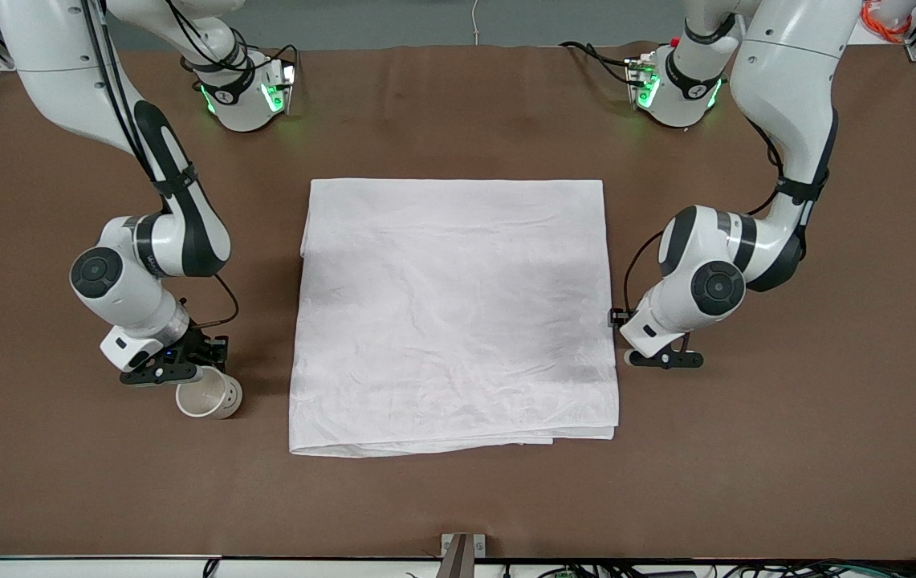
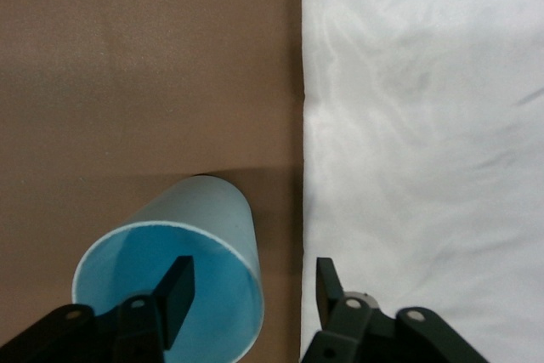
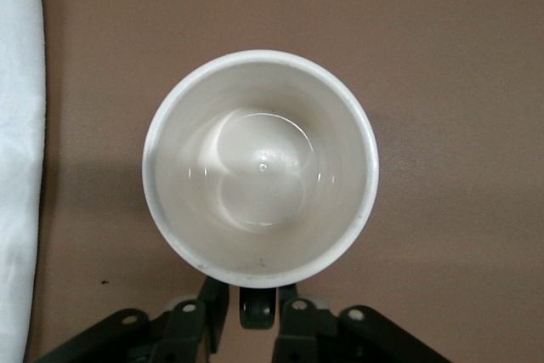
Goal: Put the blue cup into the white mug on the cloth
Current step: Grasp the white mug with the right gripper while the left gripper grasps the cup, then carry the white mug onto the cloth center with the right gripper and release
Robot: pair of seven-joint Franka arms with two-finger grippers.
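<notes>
Blue cup sits on the table beside the cloth, its wall between the left gripper's parted fingers, one inside the rim, not yet clamped. White mug is off the cloth too, its handle between the right gripper's fingers, close on each side; clamped or not, we can't tell. We judge we're at the grasp step; next, squeeze both, then carry the mug onto the cloth w/o tipping.

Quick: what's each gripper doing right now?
Left gripper: open, straddling the cup wall.
Right gripper: at the mug handle; cannot be told.

Both arms low; left hand open, right hand partly closed.
</notes>
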